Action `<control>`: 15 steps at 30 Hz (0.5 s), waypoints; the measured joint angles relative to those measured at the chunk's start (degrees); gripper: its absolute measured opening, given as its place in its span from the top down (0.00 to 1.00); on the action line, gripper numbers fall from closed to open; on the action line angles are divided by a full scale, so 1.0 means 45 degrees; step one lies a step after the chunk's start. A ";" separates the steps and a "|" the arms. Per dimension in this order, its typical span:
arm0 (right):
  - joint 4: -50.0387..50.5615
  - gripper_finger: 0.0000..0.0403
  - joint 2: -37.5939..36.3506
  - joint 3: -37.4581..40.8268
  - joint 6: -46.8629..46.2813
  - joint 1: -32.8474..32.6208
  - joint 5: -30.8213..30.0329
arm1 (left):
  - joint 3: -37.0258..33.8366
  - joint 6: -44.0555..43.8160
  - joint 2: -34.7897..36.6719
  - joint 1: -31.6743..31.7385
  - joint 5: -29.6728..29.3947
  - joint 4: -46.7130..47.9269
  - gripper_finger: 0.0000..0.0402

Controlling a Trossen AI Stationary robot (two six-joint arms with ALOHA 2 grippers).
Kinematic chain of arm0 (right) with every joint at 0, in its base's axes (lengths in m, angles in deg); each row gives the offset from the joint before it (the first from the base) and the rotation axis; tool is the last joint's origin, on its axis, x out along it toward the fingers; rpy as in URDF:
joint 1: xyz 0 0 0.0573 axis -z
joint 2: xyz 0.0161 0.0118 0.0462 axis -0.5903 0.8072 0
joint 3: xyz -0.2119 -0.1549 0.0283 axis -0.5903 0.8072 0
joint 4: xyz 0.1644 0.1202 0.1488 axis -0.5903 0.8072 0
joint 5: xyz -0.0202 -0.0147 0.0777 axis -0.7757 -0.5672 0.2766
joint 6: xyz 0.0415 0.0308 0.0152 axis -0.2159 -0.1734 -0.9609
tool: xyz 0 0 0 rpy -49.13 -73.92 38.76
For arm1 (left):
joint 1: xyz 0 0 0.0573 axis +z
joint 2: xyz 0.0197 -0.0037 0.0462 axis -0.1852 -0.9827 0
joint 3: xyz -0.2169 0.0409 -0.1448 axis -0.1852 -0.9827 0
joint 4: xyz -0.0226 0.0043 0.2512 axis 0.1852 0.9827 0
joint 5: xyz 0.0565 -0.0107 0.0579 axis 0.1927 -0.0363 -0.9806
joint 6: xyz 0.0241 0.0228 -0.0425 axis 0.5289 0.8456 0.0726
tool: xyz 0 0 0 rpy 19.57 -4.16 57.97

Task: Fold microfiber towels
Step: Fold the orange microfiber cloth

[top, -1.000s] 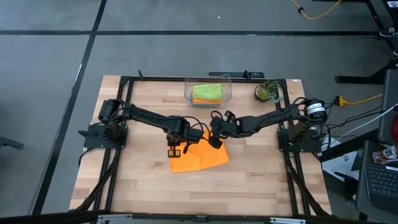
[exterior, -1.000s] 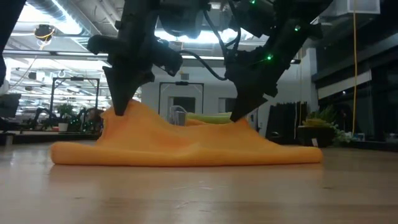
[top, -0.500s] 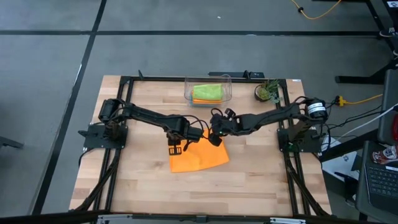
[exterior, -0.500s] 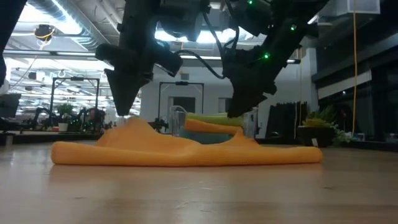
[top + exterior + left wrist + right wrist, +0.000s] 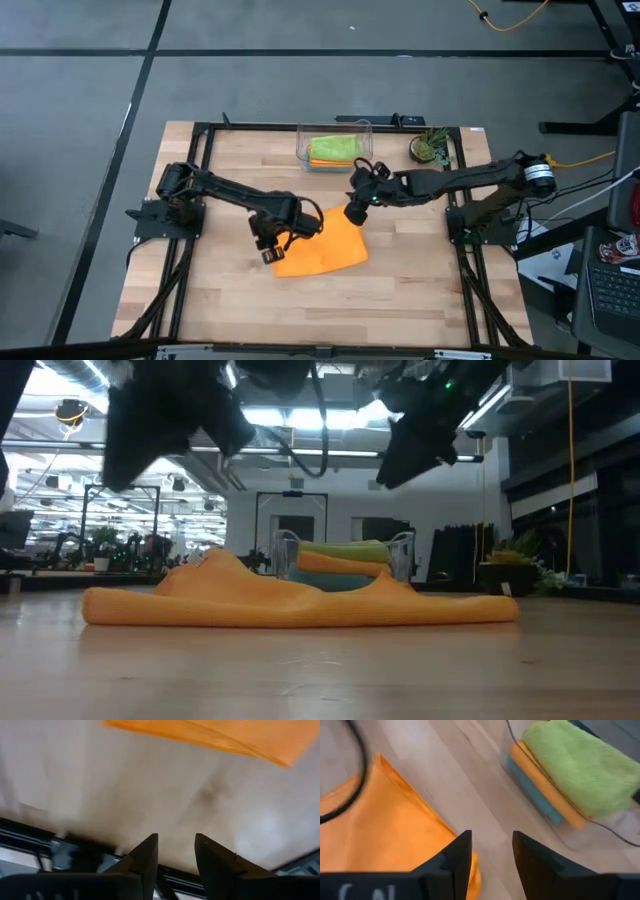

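High view shows an orange towel [image 5: 322, 245] lying on the table [image 5: 410, 300], about in the middle, between the two arms. It looks folded over, with one corner pointing toward the far side, but it is not flat. From the low view it has a soft bump on one side and lies lower on the other. The left gripper [image 5: 268, 252] is just beside the towel's left edge, above the wood. Its fingers [image 5: 145, 860] are a little way apart and hold nothing, and only wood and a strip of orange show in front of them. The right gripper [image 5: 354, 212] is near the towel's far corner, up off the cloth. Its fingers [image 5: 457, 857] are also partly open and empty. Both grippers hang up high in the low view, well clear of the cloth, so the towel rests on its own. I think they are up there so they do not drag the cloth. At the far edge of the table stands a clear bin [image 5: 366, 140]. Inside it three folded towels sit in a stack: green [image 5: 575, 767] on top, orange [image 5: 547, 787] in the middle, blue [image 5: 530, 790] at the bottom. I think the bin is where done towels go, so this orange one may be the last.
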 joint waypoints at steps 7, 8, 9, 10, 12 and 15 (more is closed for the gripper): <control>0.0526 0.64 -0.1371 0.0000 -0.0289 0.0000 0.0042 | 0.1150 -0.0629 0.0000 -0.1403 0.0334 -0.0005 0.70; 0.0519 0.64 -0.1492 0.0000 -0.0303 0.0000 0.0040 | 0.1368 -0.0625 0.0000 -0.1558 0.0318 0.0003 0.70; 0.0513 0.64 -0.1635 0.0000 -0.0319 0.0000 0.0052 | 0.1579 -0.0581 0.0000 -0.1706 0.0310 -0.0001 0.70; 0.0523 0.64 -0.1728 0.0000 -0.0319 0.0000 0.0060 | 0.1803 -0.0481 0.0000 -0.1840 0.0304 -0.0005 0.70; 0.0492 0.64 -0.1876 0.0000 -0.0333 0.0000 0.0060 | 0.2289 -0.0102 0.0000 -0.2075 0.0133 -0.0004 0.70; 0.0446 0.64 -0.1963 0.0000 -0.0349 0.0000 0.0066 | 0.2814 0.0553 0.0277 -0.2396 -0.0411 -0.0122 0.70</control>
